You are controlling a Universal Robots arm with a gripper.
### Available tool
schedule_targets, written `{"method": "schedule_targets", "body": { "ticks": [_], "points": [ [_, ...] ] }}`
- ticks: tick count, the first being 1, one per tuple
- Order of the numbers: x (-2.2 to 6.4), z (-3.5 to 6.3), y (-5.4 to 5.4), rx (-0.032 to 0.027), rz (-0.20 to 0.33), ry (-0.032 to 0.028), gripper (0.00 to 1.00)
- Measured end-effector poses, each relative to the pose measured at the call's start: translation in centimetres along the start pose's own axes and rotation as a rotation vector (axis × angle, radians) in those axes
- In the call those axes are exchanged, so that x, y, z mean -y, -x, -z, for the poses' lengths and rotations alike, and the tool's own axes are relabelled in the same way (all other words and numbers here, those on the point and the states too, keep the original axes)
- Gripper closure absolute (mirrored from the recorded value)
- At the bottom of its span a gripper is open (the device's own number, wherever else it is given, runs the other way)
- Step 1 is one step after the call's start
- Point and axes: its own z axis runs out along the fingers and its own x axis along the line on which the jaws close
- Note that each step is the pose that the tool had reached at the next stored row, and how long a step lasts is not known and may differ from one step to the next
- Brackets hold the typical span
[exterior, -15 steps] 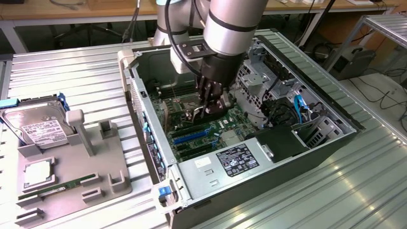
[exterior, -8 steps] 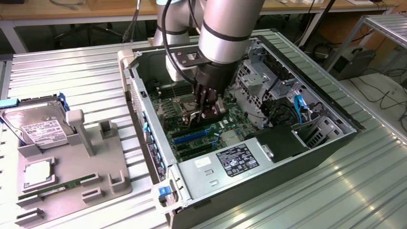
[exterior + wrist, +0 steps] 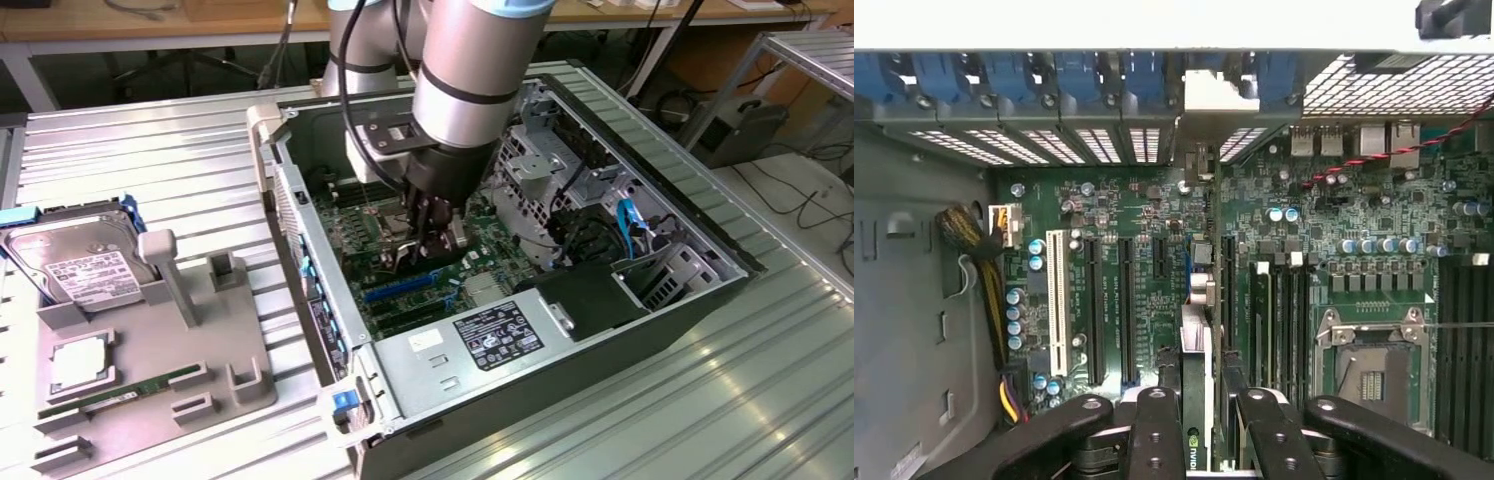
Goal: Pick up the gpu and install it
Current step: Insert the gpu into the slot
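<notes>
The arm is reaching down into an open computer case (image 3: 694, 300) that is lying on its side on the ribbed metal desk (image 3: 147, 150). The pincer (image 3: 434, 240) is sitting low over the green motherboard (image 3: 387, 225), near the middle of the case. In the wrist view the pincer (image 3: 1206, 405) is gripping the gpu (image 3: 1196, 350) between its two black fingers (image 3: 1154, 430), closed only as far as the thin card allows. The gpu is standing on edge above the motherboard (image 3: 1374, 215), running in line with the dark expansion slots (image 3: 1126, 310) beside the long white slot (image 3: 1057, 300). Its pale metal bracket (image 3: 1219, 95) is pointing at the rear wall of the case, among the row of blue retaining clips (image 3: 1054, 75). Whether the card's lower edge is already touching a slot, I cannot tell. The empty processor socket (image 3: 1369, 365) is lying just beside the card, past the memory slots (image 3: 1284, 320).

At the exterior view's left, a grey holder tray (image 3: 147, 360) is resting on the desk, carrying a hard drive (image 3: 80, 265) and a green RAM stick (image 3: 120, 390), well apart from the case. The labelled power supply (image 3: 494, 335) is occupying the near corner of the case.
</notes>
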Motion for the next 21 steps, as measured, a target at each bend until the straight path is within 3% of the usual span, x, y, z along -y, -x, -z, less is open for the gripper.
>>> {"method": "schedule_targets", "body": {
  "ticks": [21],
  "points": [
    [-0.39,-1.85,-0.2,-0.0004,0.0,-0.0001,0.74]
  ]
}}
